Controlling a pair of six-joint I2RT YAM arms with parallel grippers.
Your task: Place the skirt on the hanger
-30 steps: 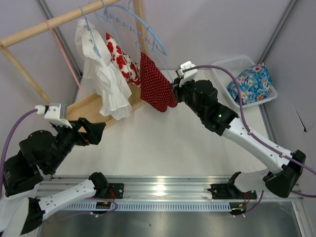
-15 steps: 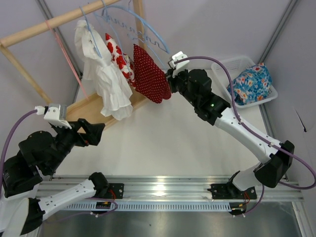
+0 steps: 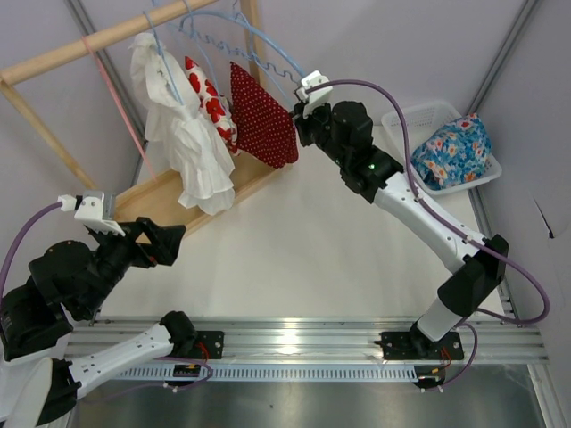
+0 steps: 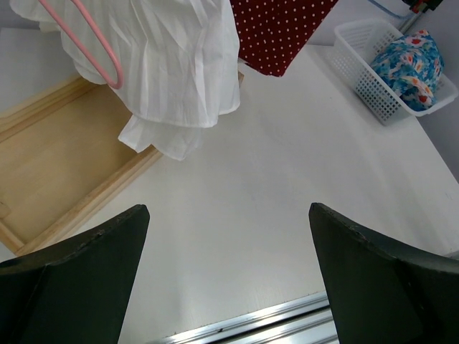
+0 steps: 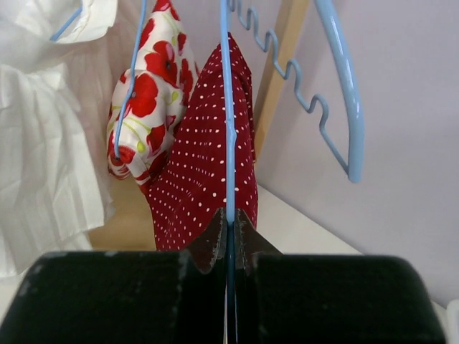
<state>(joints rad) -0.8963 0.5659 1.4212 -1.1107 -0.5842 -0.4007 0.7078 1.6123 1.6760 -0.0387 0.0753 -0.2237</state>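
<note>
The right end effector, clamped on the thin pale-blue wire hanger, is carrying it higher and further left than a second ago, closing on the pale wooden rail. The dark red polka-dotted fabric skirt is hanging just ahead of its fingertips, apparently draped on the hanger. The left end effector is idling with its fingers apart and holding nothing. Hooking the hanger onto the rail is probably what is remaining.

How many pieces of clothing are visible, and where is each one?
4. Three hang by the wooden rack: a white garment, a red-flowered cloth, and the skirt on the hanger. A blue floral garment lies in the white basket. More may be hidden.
</note>
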